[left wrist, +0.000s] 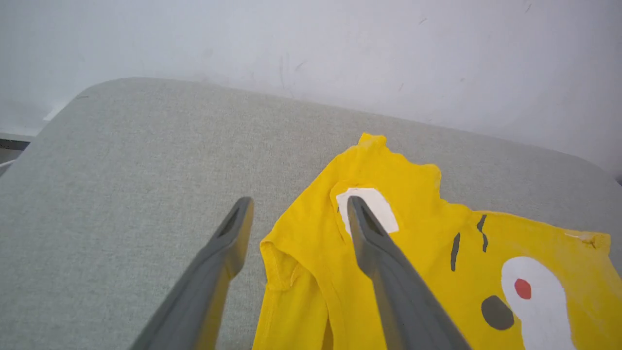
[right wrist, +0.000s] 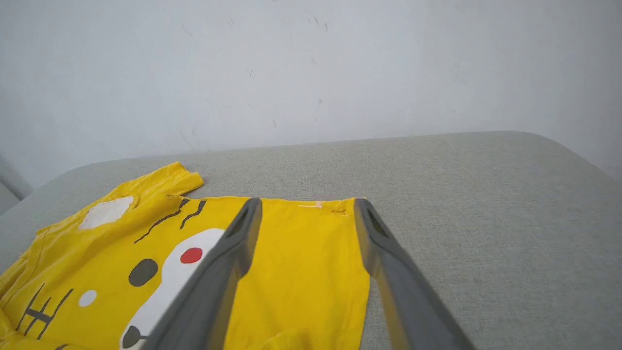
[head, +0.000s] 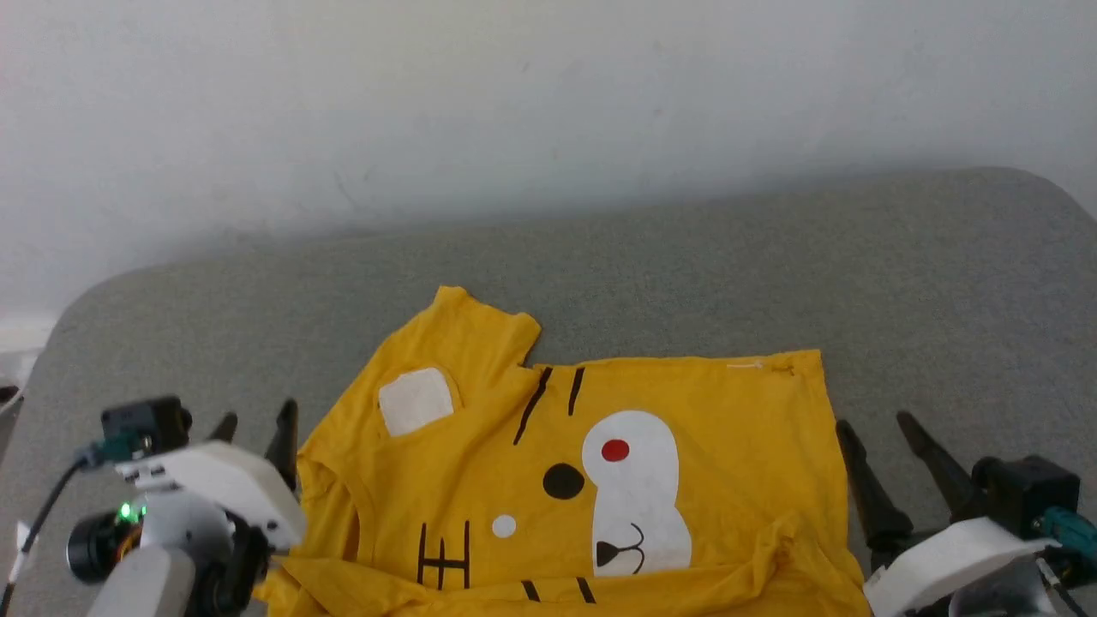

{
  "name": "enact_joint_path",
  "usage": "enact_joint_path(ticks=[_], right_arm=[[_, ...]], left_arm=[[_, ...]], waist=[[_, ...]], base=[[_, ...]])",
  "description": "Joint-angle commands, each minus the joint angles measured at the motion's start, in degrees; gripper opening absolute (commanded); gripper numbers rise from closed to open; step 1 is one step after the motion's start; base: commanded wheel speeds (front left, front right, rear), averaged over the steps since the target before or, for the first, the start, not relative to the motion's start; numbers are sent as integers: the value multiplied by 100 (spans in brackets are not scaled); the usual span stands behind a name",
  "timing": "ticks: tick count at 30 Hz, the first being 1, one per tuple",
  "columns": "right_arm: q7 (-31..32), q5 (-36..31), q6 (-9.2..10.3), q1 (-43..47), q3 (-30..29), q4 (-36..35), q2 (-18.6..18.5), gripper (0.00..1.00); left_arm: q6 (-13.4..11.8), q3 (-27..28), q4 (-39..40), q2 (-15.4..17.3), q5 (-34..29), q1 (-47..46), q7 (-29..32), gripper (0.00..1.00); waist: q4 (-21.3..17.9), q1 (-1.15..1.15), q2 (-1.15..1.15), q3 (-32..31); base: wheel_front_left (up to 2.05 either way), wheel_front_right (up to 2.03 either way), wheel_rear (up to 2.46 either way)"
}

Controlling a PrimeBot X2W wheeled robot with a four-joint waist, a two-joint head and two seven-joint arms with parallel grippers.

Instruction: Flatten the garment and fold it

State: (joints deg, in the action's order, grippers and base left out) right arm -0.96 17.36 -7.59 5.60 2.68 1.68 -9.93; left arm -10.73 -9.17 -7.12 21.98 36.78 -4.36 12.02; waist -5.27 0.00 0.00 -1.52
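**Left end effector**: two long, dark grey fingers tapering to blunt tips, each with a shallow recessed slot on its inner face near the tip. Left housing, white and angular, sits at the finger bases. Left camera, a black block, bears a teal left plug and a black cable. A green lamp glows beside a black cylindrical joint. The forearm is pale grey.

**Right end effector**: like fingers, white right housing, black right camera, teal right plug.
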Motion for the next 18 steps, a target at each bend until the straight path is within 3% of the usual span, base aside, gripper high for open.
enact_joint_path(ticks=[1, 8, 14, 18], right_arm=[[-58, -71, 10, -190, -2, -191, 58, 100], [-159, -176, 10, -725, 152, -741, 111, 100], [-307, -101, 10, -1026, 309, -777, 153, 100], [-430, -17, 10, -1195, 457, -681, 190, 100]], left_arm=[[-1, -7, -111, 1, -108, -423, -85, 100], [160, -200, -825, 17, -424, -2319, -102, 100], [415, -505, -1561, 4, -579, -3577, 275, 100], [737, -834, -2171, -43, -639, -4317, 793, 100]], waist=[[-229, 0, 0, 540], [-625, 0, 0, 1601], [-926, 0, 0, 2119], [-1149, 0, 0, 2369]], base=[[0, 0, 0], [0, 0, 0], [0, 0, 0], [0, 0, 0]])
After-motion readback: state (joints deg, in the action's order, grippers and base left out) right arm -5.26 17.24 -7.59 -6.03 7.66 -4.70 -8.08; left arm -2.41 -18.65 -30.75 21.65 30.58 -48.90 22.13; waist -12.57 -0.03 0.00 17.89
